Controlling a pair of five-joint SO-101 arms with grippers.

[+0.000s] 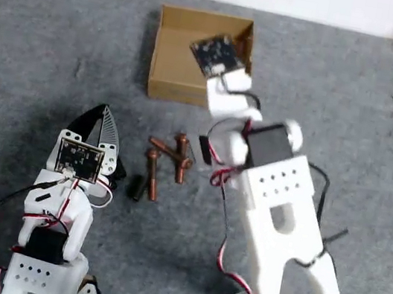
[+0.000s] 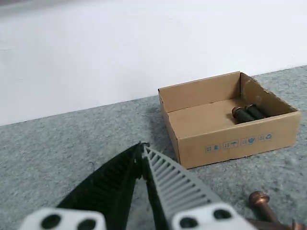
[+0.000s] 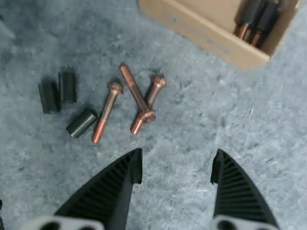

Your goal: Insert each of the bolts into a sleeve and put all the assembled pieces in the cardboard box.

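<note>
Three loose copper-coloured metal bolts (image 3: 107, 111) lie near the middle of the grey carpet-covered table (image 1: 39, 53), two of them crossed over each other and one lying apart. Three short black cylindrical sleeves (image 3: 81, 122) lie just beside them. Two assembled pieces (image 3: 253, 19) already sit together in a corner of the shallow brown cardboard box (image 3: 206, 37), which stands towards the table's far edge. The right tool (image 3: 177, 165) hangs empty over bare table near the box, its jaws wide apart. The left tool (image 2: 144, 149) has its jaws pressed together on nothing, closer to the table's near edge and pointing towards the box. I'd judge the step in hand to be fetching the next bolt, and the one lying alone looks the cleanest pick. Come down with the jaws across its shank, close to the head, so the plain end sticks out free for a sleeve. The crossed pair would likely roll or drag each other if grabbed first. The left tool will need to open before it can steady a sleeve. As for writing, the box's outer wall carries a row of small blue handling symbols (image 2: 238, 143), and I can make out no words anywhere.
</note>
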